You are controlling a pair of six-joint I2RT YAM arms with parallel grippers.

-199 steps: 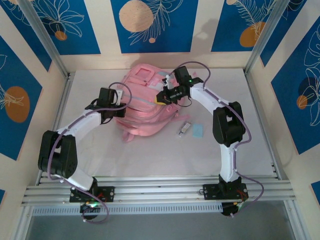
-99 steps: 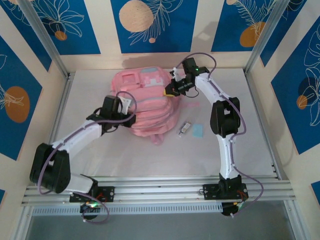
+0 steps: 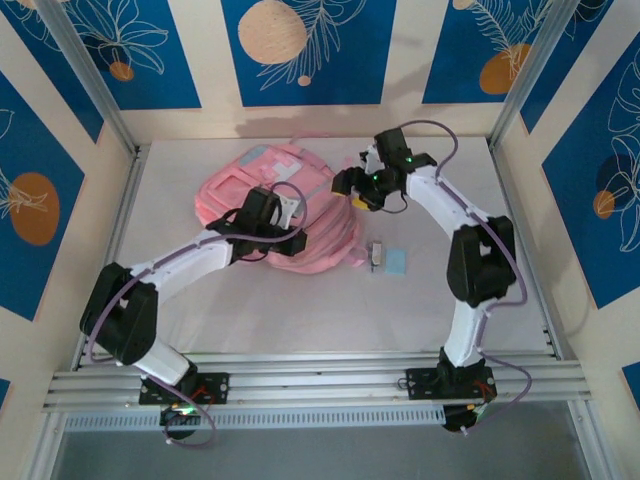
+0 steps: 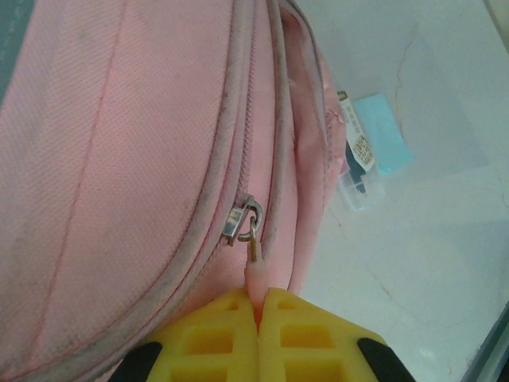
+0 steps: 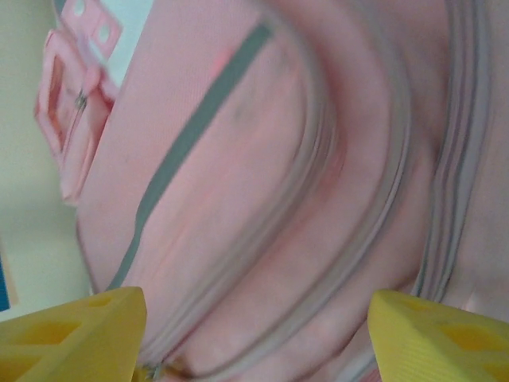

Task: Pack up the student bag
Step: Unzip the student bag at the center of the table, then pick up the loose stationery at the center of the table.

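Top view: we list one pink bag point(image 3: 262, 192) lying flat on the white counter point(image 3: 300, 310), toward the back and left of centre. The left hand point(image 3: 287, 216) sits over the bag's near right part. The right hand point(image 3: 352, 186) is at the bag's right edge, further back. To the right of the bag, clear of it, lie a small clear case point(image 3: 377, 255) and a blue card point(image 3: 396, 262), side by side and touching or nearly so. Left wrist view: the left hand point(image 4: 258, 306) is clenched, yellow fingers point(image 4: 211, 326) pressed together on the pink zip pull point(image 4: 254, 274). The pull hangs from a metal slider point(image 4: 241, 219) on the bag's point(image 4: 119, 159) curved zip line. The clear case point(image 4: 358, 171) and blue card point(image 4: 386, 135) lie beyond on the counter point(image 4: 429, 239). Right wrist view, blurred: the right hand point(image 5: 254, 334) is released, its yellow fingers point(image 5: 71, 334) standing wide apart at the lower corners, nothing held between them. The bag point(image 5: 262, 159) lies close beyond them, with a grey stripe point(image 5: 199, 119) running across its pink front.
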